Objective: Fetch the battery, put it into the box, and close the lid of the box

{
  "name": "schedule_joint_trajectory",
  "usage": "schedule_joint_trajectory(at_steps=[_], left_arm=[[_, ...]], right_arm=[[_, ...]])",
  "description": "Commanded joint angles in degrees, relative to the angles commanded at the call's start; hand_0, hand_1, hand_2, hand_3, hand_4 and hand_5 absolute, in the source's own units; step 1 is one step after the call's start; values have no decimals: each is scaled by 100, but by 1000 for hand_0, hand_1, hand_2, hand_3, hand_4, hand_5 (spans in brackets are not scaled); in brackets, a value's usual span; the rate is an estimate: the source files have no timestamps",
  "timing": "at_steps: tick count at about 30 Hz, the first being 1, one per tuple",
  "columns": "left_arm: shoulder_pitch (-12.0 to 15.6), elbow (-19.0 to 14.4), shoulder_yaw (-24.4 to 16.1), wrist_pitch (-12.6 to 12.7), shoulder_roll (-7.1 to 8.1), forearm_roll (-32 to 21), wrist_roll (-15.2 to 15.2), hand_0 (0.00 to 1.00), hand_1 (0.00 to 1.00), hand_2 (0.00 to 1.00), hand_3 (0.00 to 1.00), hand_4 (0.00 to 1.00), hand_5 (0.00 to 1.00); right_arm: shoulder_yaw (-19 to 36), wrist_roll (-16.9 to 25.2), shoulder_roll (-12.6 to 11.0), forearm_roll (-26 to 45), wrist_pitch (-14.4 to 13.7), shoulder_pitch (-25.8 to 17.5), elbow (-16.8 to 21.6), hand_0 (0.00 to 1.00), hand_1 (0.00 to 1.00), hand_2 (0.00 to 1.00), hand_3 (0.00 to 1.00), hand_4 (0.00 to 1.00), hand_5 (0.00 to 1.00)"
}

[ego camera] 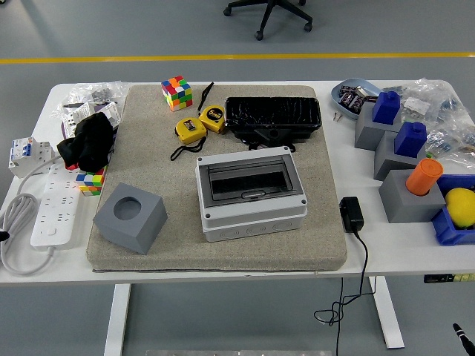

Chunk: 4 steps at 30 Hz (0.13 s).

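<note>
I can read no text, brand, number or sign anywhere from here. The two yellow tape measures [201, 124] have dark round faces, but whatever is printed there is too small for me to make out. The grey box [250, 191] shows a row of faint raised marks along its front edge, and I cannot tell them apart as letters. The white power strip [56, 208] and the white breaker [22, 155] beside it carry small marks that stay unreadable. The packets in the blue dish [352, 98] are blurred as well.
</note>
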Motion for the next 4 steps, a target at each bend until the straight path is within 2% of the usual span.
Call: schedule_joint_trajectory(at_steps=[4], left_arm=[[0, -1, 10, 1, 2, 6, -2, 799, 809, 838, 856, 998, 777]], right_arm=[[-7, -2, -1, 1, -1, 2, -1, 903, 896, 843, 861, 998, 998]])
